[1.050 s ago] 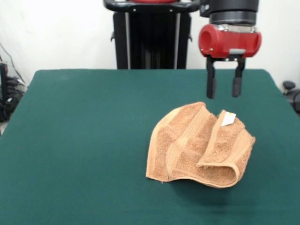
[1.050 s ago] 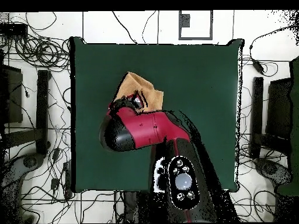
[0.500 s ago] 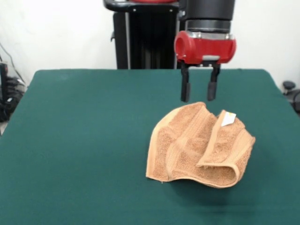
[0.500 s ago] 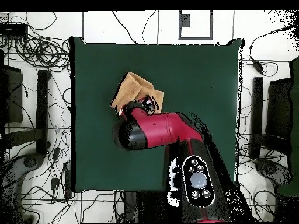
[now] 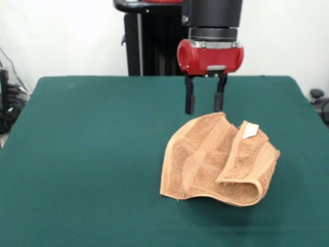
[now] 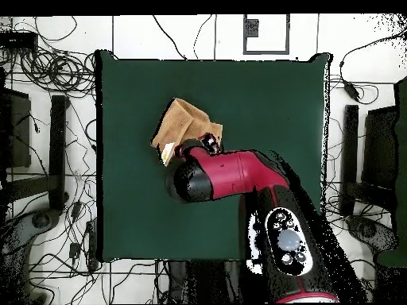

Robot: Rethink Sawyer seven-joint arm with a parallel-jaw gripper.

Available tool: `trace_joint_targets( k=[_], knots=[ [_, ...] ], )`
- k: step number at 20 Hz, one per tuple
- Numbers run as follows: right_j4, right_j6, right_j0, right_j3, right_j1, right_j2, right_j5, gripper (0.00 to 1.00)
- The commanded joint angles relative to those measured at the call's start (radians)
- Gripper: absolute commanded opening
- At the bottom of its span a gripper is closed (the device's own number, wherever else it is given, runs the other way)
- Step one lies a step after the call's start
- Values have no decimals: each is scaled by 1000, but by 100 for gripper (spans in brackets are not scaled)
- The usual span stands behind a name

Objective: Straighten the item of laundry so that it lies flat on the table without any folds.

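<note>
- The towel sits crumpled on the green table, well in from every edge. In the front view it lies right of the middle, nearer the right edge than the left.
- It is not flat: one flap is folded over on itself, with a rolled fold along the near side and a raised ridge running up the middle.
- A small white tag shows on the towel's upper right part. I can't make out any writing on it.
- The gripper hangs well above the towel's far edge with its two black fingers parted and nothing between them.
- From overhead, the red arm covers part of the towel; the rest pokes out toward the table's top edge in that view.
</note>
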Motion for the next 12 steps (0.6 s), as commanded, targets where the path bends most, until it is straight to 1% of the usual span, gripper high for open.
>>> trace_joint_targets(
  k=[1,8,12],
  knots=[
    [-74,-181,-41,92,97,198,100,100],
    [-114,-148,-82,95,133,240,74,100],
    [-134,-127,-91,95,149,249,70,100]
  ],
)
